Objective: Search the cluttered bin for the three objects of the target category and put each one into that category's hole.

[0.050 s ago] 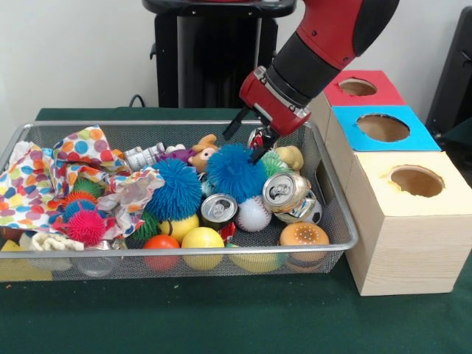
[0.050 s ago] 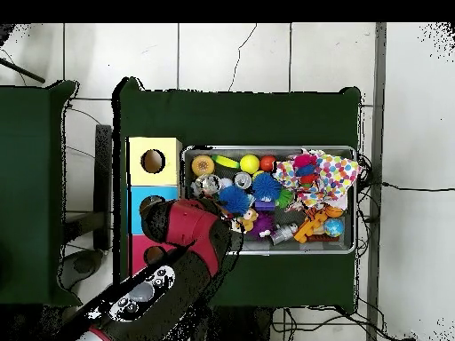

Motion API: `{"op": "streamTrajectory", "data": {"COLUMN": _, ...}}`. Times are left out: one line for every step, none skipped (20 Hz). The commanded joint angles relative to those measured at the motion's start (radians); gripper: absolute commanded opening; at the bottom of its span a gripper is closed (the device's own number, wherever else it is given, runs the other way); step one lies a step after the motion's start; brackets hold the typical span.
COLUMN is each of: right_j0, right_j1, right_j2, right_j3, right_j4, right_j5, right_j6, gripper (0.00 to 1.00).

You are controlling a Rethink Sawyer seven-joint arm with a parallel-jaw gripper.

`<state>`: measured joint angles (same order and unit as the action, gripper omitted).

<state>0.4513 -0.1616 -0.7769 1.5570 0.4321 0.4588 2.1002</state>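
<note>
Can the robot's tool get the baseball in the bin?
Probably yes. The baseball lies only partly covered by the blue spiky ball, between two cans, and the tool hangs open just above and behind it.

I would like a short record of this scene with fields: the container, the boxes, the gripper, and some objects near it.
container: wire mesh bin on a green table, full of mixed toys and cans
boxes: three wooden boxes beside the bin, each with a round hole on top; yellow box, blue box, red box
gripper: gripper open, lowered into the bin's far part
near gripper: blue spiky ball just below the fingers
cans: several cans
cloth: dotted cloth at the bin's other end
</note>
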Motion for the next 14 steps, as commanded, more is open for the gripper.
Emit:
{"op": "streamTrajectory", "data": {"right_j0": 0.010, "right_j1": 0.013, "right_j2": 0.031, "right_j3": -0.079, "right_j4": 0.045, "right_j5": 0.134, "right_j6": 0.279, "gripper": 1.00}}
{"op": "streamTrajectory", "data": {"right_j0": 0.010, "right_j1": 0.016, "right_j2": 0.028, "right_j3": -0.086, "right_j4": 0.046, "right_j5": 0.140, "right_j6": 0.281, "gripper": 1.00}}
{"op": "streamTrajectory", "data": {"right_j0": 0.010, "right_j1": 0.017, "right_j2": 0.027, "right_j3": -0.089, "right_j4": 0.048, "right_j5": 0.144, "right_j6": 0.282, "gripper": 1.00}}
{"op": "streamTrajectory", "data": {"right_j0": 0.009, "right_j1": 0.018, "right_j2": 0.028, "right_j3": -0.090, "right_j4": 0.050, "right_j5": 0.141, "right_j6": 0.283, "gripper": 1.00}}
{"op": "streamTrajectory", "data": {"right_j0": 0.008, "right_j1": 0.019, "right_j2": 0.029, "right_j3": -0.088, "right_j4": 0.054, "right_j5": 0.136, "right_j6": 0.286, "gripper": 1.00}}
{"op": "streamTrajectory", "data": {"right_j0": 0.007, "right_j1": 0.020, "right_j2": 0.028, "right_j3": -0.090, "right_j4": 0.054, "right_j5": 0.134, "right_j6": 0.285, "gripper": 1.00}}
{"op": "streamTrajectory", "data": {"right_j0": 0.006, "right_j1": 0.020, "right_j2": 0.030, "right_j3": -0.089, "right_j4": 0.057, "right_j5": 0.129, "right_j6": 0.287, "gripper": 1.00}}
{"op": "streamTrajectory", "data": {"right_j0": 0.003, "right_j1": 0.014, "right_j2": 0.041, "right_j3": -0.082, "right_j4": 0.062, "right_j5": 0.118, "right_j6": 0.285, "gripper": 1.00}}
{"op": "streamTrajectory", "data": {"right_j0": -0.001, "right_j1": 0.008, "right_j2": 0.052, "right_j3": -0.076, "right_j4": 0.066, "right_j5": 0.107, "right_j6": 0.284, "gripper": 1.00}}
{"op": "streamTrajectory", "data": {"right_j0": -0.011, "right_j1": -0.001, "right_j2": 0.074, "right_j3": -0.069, "right_j4": 0.073, "right_j5": 0.089, "right_j6": 0.275, "gripper": 1.00}}
{"op": "streamTrajectory", "data": {"right_j0": -0.022, "right_j1": -0.009, "right_j2": 0.098, "right_j3": -0.063, "right_j4": 0.076, "right_j5": 0.075, "right_j6": 0.262, "gripper": 1.00}}
{"op": "streamTrajectory", "data": {"right_j0": -0.035, "right_j1": -0.016, "right_j2": 0.123, "right_j3": -0.055, "right_j4": 0.082, "right_j5": 0.061, "right_j6": 0.251, "gripper": 1.00}}
{"op": "streamTrajectory", "data": {"right_j0": -0.048, "right_j1": -0.022, "right_j2": 0.147, "right_j3": -0.047, "right_j4": 0.085, "right_j5": 0.047, "right_j6": 0.236, "gripper": 1.00}}
{"op": "streamTrajectory", "data": {"right_j0": -0.060, "right_j1": -0.025, "right_j2": 0.172, "right_j3": -0.037, "right_j4": 0.088, "right_j5": 0.023, "right_j6": 0.225, "gripper": 1.00}}
